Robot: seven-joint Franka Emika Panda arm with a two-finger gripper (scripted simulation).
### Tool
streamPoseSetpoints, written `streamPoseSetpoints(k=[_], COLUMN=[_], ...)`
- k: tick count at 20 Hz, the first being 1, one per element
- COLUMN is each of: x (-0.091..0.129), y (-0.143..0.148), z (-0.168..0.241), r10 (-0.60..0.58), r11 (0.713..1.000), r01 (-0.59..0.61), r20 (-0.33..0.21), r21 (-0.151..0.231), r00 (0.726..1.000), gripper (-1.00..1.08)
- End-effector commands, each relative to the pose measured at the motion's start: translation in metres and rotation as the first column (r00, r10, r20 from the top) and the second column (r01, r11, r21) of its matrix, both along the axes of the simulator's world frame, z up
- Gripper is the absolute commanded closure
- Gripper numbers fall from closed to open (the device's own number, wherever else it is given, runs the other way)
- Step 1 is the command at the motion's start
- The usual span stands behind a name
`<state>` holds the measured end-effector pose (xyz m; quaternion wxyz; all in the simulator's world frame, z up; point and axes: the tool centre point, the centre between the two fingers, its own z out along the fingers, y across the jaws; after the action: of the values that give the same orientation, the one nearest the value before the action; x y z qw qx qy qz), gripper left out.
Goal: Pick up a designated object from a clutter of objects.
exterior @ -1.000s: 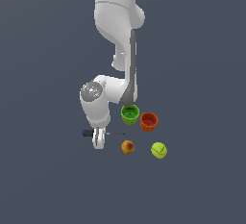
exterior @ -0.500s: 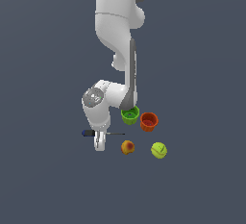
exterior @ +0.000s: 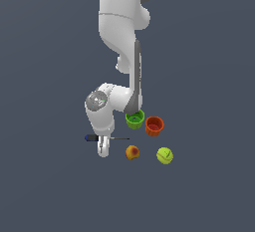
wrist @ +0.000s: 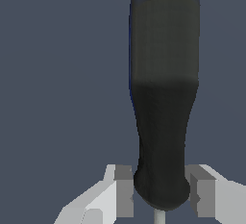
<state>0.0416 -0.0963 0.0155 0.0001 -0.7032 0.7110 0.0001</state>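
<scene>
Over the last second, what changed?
The arm lowered, bringing the gripper down over the screwdriver; its fingers now sit either side of the handle, closed against it. Screwdriver, green cup, red cup and both balls stayed put.

We see the whole scene from afar; our wrist view sits close over the screwdriver (wrist: 163, 98), shared with the exterior view (exterior: 94, 138).

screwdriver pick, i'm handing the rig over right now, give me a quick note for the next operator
Gripper: closed, fingers either side of the screwdriver where handle meets shaft; pads meet the handle on both sides, so it is gripped.
Screwdriver lies flat under the gripper; green cup, orange-red cup, orange-red ball and tennis ball sit on the exterior view's right of it, apart.
Done: approach, straddle and close.
Left: lift.
</scene>
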Motion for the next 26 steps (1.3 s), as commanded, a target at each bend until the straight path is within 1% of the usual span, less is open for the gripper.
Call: streamPoseSetpoints(k=[1, 7, 12, 17, 26], x=[0.0, 0.0, 0.001, 0.002, 0.005], y=[0.0, -0.004, -0.01, -0.02, -0.041], z=[0.001, 0.019, 0.05, 0.097, 0.2], r10=[0.0, 0.0, -0.001, -0.002, -0.003], r11=[1.0, 1.0, 1.0, 1.0, 1.0], r01=[0.0, 0.0, 0.001, 0.002, 0.003], r20=[0.0, 0.0, 0.0, 0.0, 0.0], r21=[0.0, 0.0, 0.0, 0.0, -0.001], r00=[1.0, 1.0, 1.0, 1.0, 1.0], gripper=[1.08, 1.08, 1.08, 1.08, 1.08])
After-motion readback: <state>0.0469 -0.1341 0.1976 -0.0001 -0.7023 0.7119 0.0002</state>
